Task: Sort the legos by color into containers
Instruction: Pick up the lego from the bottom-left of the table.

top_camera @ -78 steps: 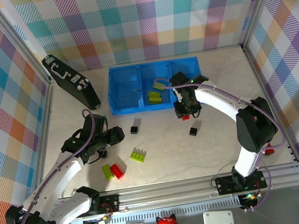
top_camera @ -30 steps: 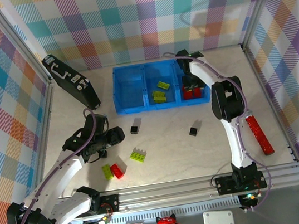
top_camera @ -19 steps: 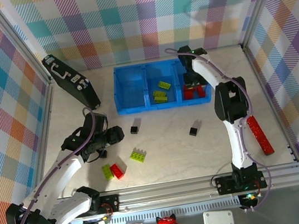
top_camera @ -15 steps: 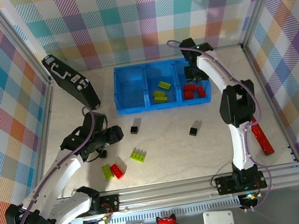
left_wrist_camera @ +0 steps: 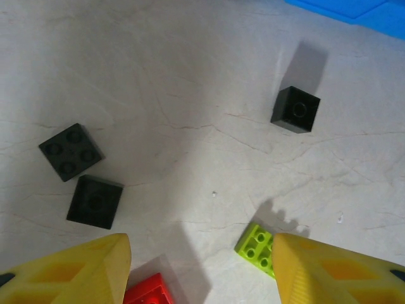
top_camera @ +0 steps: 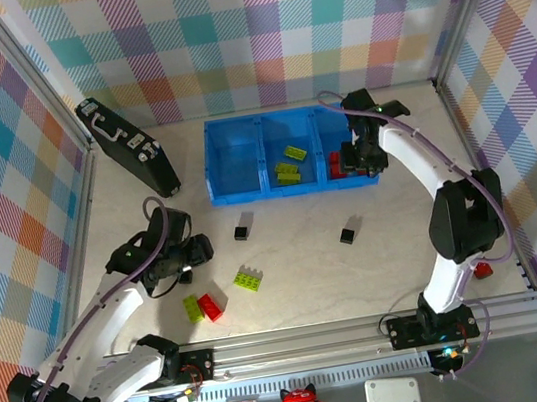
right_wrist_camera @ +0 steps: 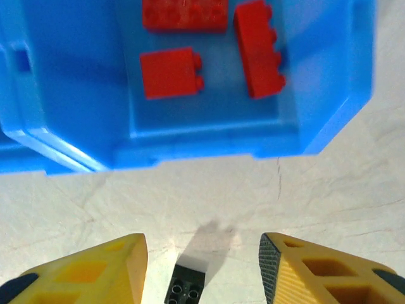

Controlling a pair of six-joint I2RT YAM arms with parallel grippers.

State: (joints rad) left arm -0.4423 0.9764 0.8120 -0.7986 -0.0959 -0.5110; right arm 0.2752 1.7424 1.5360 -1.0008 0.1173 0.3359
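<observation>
Sorting looks roughly half done: red bricks [right_wrist_camera: 183,73] and green bricks [top_camera: 289,168] lie in the right and middle compartments of the blue tray [top_camera: 247,192] at upper centre, black cubes [top_camera: 241,232] and a lime brick [top_camera: 249,280] wait loose at lower left, and the left gripper [left_wrist_camera: 199,266] and right gripper [right_wrist_camera: 202,266] are both partly spread and empty.

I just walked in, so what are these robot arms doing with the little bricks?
They're sorting by color into the blue tray. The right hand hangs open and empty beside the compartment holding three red bricks. The left hand, open too, hovers over loose bricks, black, green and red, on the table.
</observation>
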